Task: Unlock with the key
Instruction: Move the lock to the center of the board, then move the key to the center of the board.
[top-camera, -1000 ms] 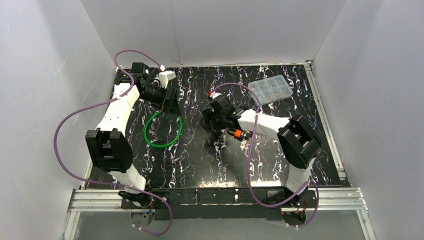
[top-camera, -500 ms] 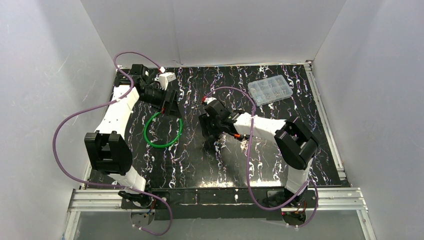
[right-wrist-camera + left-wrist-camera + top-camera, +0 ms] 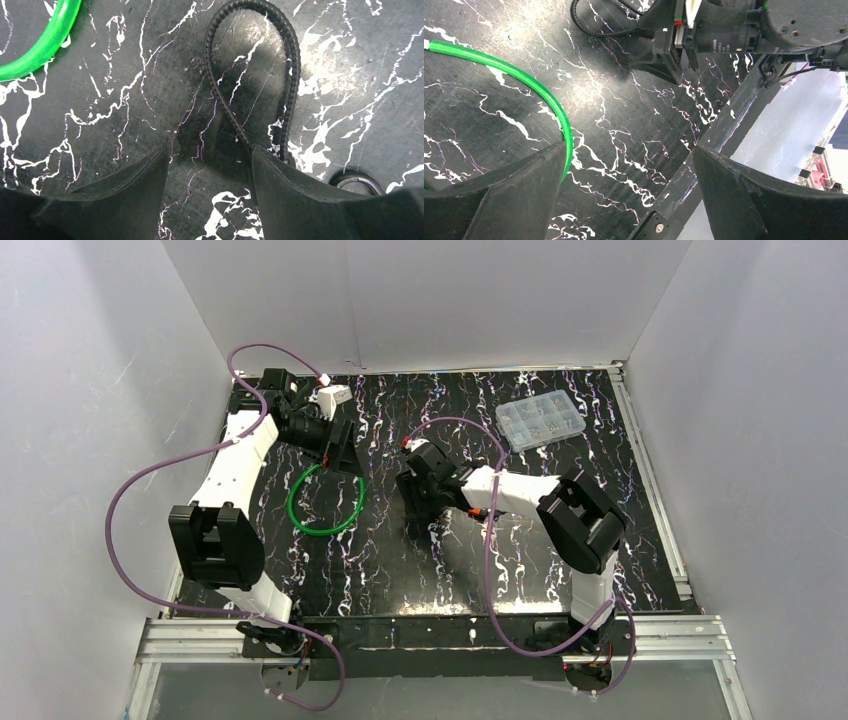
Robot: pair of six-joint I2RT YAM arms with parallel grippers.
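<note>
A green cable loop (image 3: pixel 322 532) lies on the black marbled table left of centre. My left gripper (image 3: pixel 340 448) hangs open just behind it, and the green cable (image 3: pixel 524 85) runs past its left finger with only bare table between the jaws. My right gripper (image 3: pixel 420 505) is low over the middle of the table and open. In the right wrist view a black beaded cord loop (image 3: pixel 250 60) lies ahead of the right gripper (image 3: pixel 210 160), its end passing under the right finger. A metal ring (image 3: pixel 357 181) shows beside that finger. The key itself is hidden.
A clear compartment box (image 3: pixel 540 422) sits at the back right. White walls close in the table on three sides. The left wrist view shows the table's metal edge rail (image 3: pixel 744 100) and the right arm's wrist (image 3: pixel 724 30) above the cord.
The right arm has shifted a little to the left and its jaws have narrowed slightly. The left arm and the green loop have stayed put.
</note>
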